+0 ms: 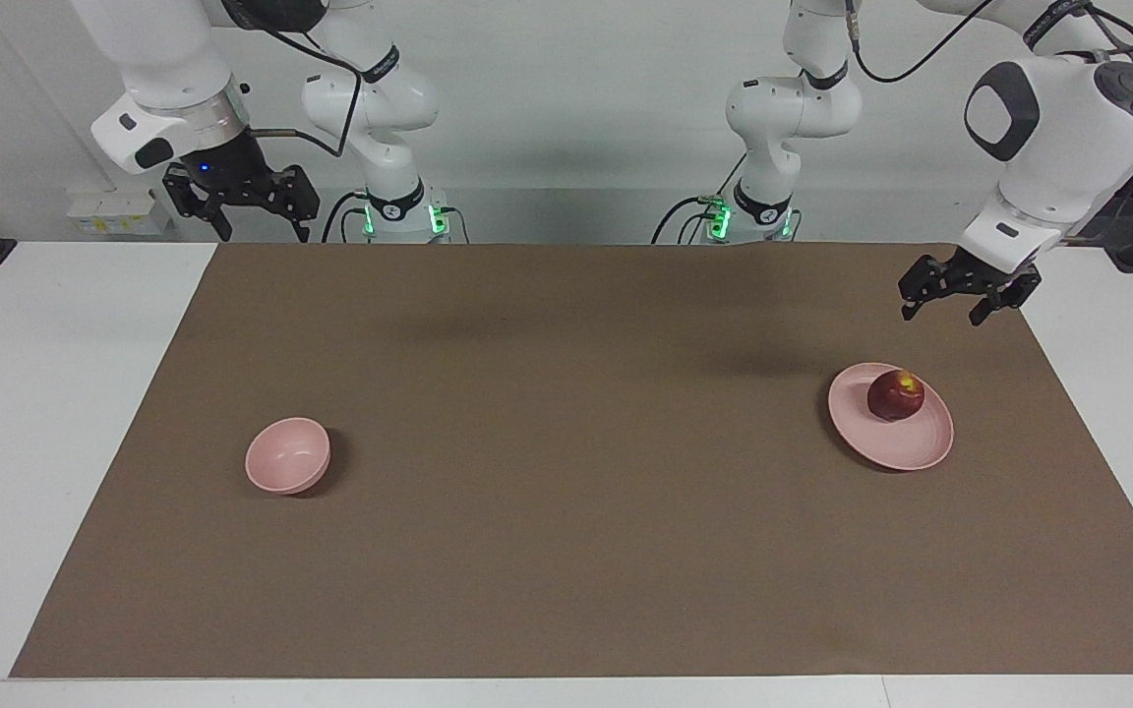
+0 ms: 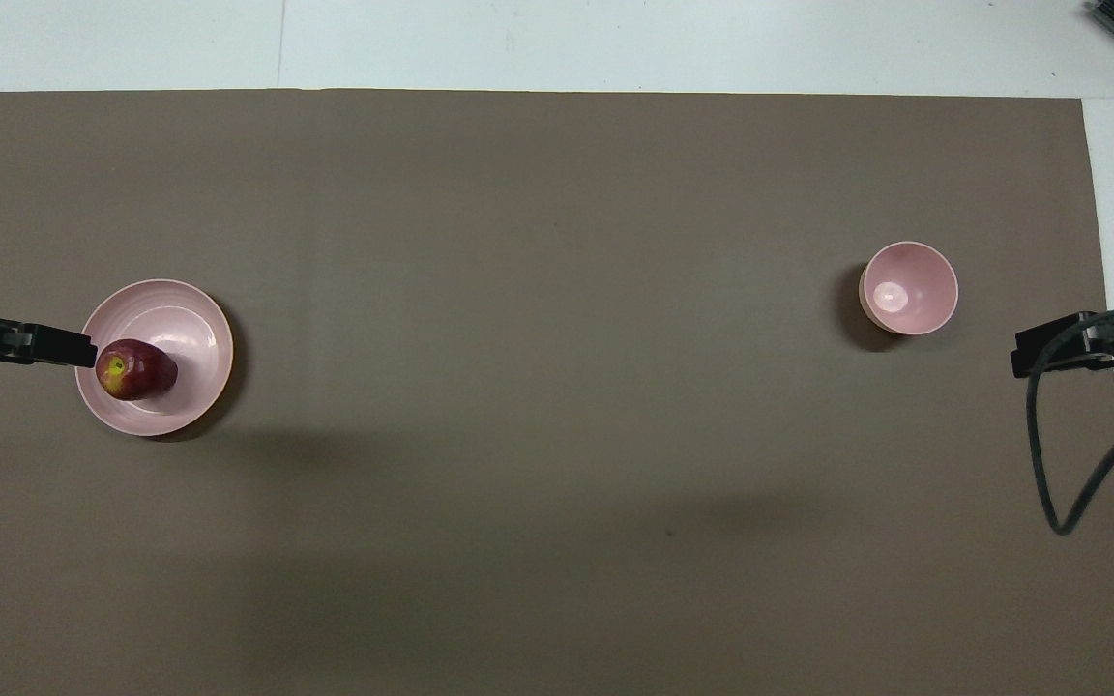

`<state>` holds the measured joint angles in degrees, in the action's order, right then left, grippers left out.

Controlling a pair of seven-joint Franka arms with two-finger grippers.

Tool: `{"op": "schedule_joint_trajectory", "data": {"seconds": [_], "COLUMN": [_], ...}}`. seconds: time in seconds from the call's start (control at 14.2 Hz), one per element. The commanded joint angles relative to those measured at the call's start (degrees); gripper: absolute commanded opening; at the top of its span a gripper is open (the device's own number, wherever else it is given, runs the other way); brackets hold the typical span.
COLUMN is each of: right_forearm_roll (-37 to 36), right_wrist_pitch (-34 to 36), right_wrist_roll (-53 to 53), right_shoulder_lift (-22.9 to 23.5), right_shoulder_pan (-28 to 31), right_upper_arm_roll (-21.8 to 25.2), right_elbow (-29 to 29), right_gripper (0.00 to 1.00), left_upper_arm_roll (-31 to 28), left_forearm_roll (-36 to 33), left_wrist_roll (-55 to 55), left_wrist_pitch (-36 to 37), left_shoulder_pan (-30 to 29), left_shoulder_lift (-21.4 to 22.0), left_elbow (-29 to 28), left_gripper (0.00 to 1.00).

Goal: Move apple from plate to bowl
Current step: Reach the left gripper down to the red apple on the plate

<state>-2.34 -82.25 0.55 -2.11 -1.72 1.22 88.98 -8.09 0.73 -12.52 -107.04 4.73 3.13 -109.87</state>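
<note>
A brown mat (image 1: 566,462) covers most of the white table (image 1: 55,413), and the task's things sit well apart on it, one toward each end. The left arm (image 1: 1048,128) comes in at its own end, and the left gripper (image 1: 960,295) hangs in the air over the mat just beside the plate (image 1: 906,447), its fingers apart and holding nothing. The right arm (image 1: 173,88) waits at its end, the right gripper (image 1: 242,202) raised over the mat's edge on that side with fingers apart and empty. The plate lies toward the left arm's end; the bowl (image 1: 286,457), smaller and deep, stands toward the right arm's end with nothing in it. The apple (image 1: 896,395) rests on the plate, on the part nearer the robots, its yellow patch upward — so the transfer has not begun. My reading is that the step in hand is the approach to the fruit: the next move calls for the left gripper to come over the apple, descend with its fingers straddling the round body, and close firmly enough that it does not roll out. The bowl is a long reach from there — a carry across the mat, or a handover, seems likely. No brand, label or writing can be read on any of these things.
</note>
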Motion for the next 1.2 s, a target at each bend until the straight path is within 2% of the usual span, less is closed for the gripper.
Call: {"op": "schedule_joint_trajectory", "data": {"seconds": [0.0,0.28,0.49,0.85,1.06,1.13], "right_forearm_roll": [1.73,2.25,4.89,13.75,17.71,19.55], "right_wrist_pitch": [-0.46,-3.35,-3.89,-6.78,-9.15,-10.47], "right_wrist_roll": [-1.16,4.44,10.76,27.46,34.59,36.35], "right_shoulder_lift": [0.61,-0.44,-0.36,0.43,2.27,3.06], "right_shoulder_pan": [1.11,-0.04,-0.04,-0.47,-2.93,-3.63], "right_upper_arm_roll": [0.1,-1.48,-3.23,-5.79,-5.88,-5.88], "right_elbow": [-0.83,1.27,2.16,4.36,4.8,4.8], "right_gripper": [1.0,1.0,1.0,1.0,1.0,1.0], "left_upper_arm_roll": [0.1,-0.08,-0.52,-0.69,-0.69,-0.69], "left_forearm_roll": [1.47,6.65,8.58,10.96,11.75,14.19], "left_wrist_roll": [-1.45,-10.14,-10.77,-13.49,-13.59,-13.67], "left_wrist_pitch": [-6.15,-11.42,-16.34,-20.22,-24.69,-25.93], "left_shoulder_pan": [-0.95,-3.68,-3.77,-5.43,-5.53,-5.53], "left_shoulder_lift": [2.5,1.54,-1.09,-3.56,-6.11,-6.98], "left_elbow": [-6.92,-10.97,-13.17,-15.11,-15.2,-15.2], "left_gripper": [1.0,1.0,1.0,1.0,1.0,1.0]}}
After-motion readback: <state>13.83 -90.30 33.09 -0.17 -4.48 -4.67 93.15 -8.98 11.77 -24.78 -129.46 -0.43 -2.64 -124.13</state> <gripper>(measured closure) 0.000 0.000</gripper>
